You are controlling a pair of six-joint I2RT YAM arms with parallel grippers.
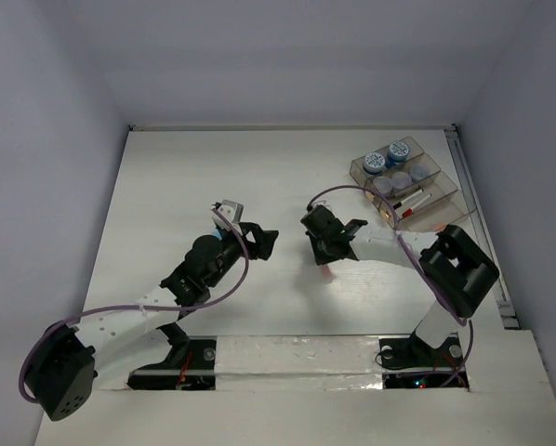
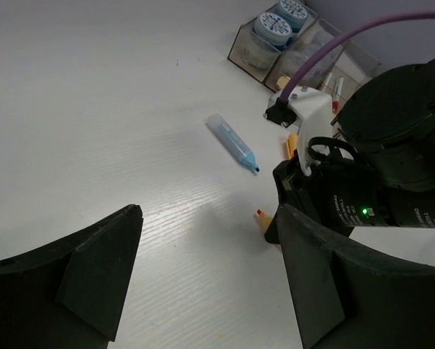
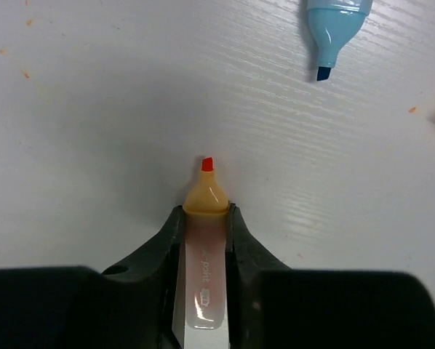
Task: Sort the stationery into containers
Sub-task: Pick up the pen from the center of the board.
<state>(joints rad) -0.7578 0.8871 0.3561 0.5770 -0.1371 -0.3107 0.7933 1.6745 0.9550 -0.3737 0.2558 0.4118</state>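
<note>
- The orange stick (image 3: 205, 198), red tip forward, is pinched between the jaws of the right gripper (image 3: 205, 218), low over the middle of the table (image 1: 213, 167); I cannot tell whether it is lifted.
- The right arm folds at its elbow on the right side, and its forearm reaches left, wrist tipped down toward the table.
- One blue stick (image 3: 337, 20) lies flat on the table just beyond the held one, apart from it, tip toward the gripper.
- Sticks counted: one orange held and one blue lying loose. A second orange bit (image 2: 292, 142) shows beside the right arm.
- The tray (image 1: 443, 179) sits at the far right. It holds five round jars, two with bright blue lids (image 1: 375, 163), and two pens.
- The left arm stretches diagonally from the near left corner to mid-table.
- The left gripper (image 2: 209, 218) hangs over bare table with its jaws spread wide and nothing between them.
</note>
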